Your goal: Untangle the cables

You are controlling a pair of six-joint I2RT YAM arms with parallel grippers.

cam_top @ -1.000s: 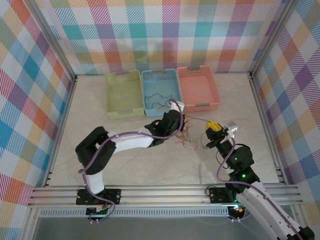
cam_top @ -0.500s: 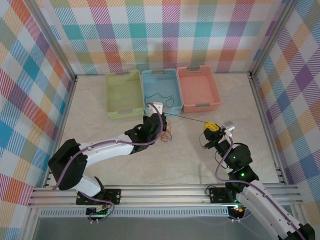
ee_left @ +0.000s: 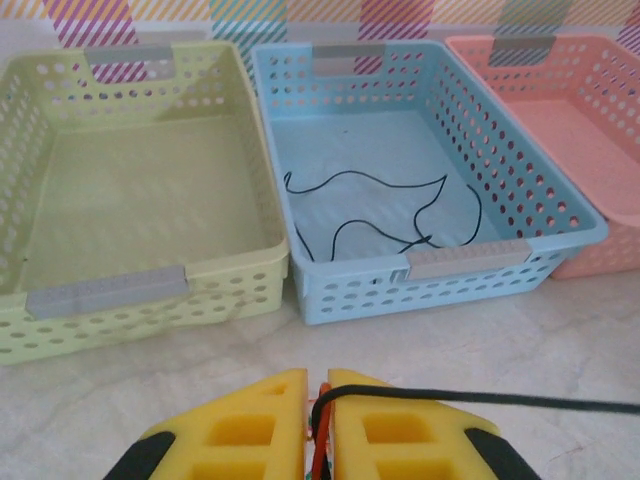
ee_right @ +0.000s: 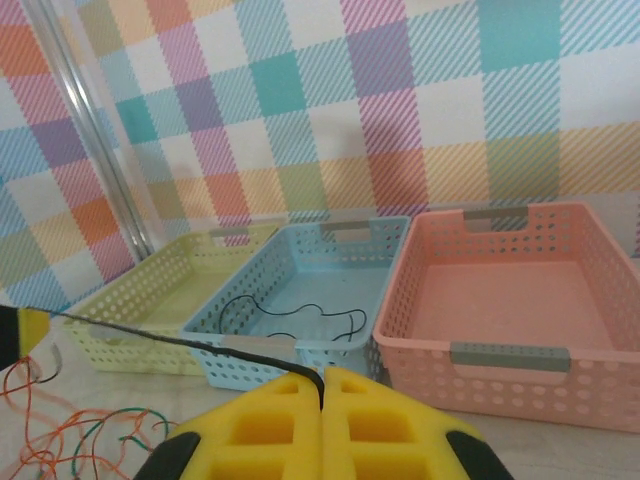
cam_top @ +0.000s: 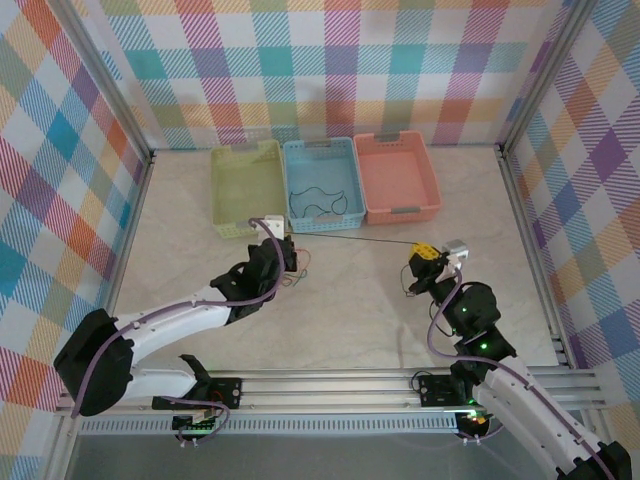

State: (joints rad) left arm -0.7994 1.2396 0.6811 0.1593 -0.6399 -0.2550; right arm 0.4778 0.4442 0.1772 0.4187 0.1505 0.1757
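No writing, label, brand, number or sign is legible on the baskets, the walls or the counter.

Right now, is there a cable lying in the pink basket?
No, the pink basket has a bare floor; the loose black cable lies in the blue basket beside it.

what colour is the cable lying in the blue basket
Black; the cable shows best in the left wrist view.
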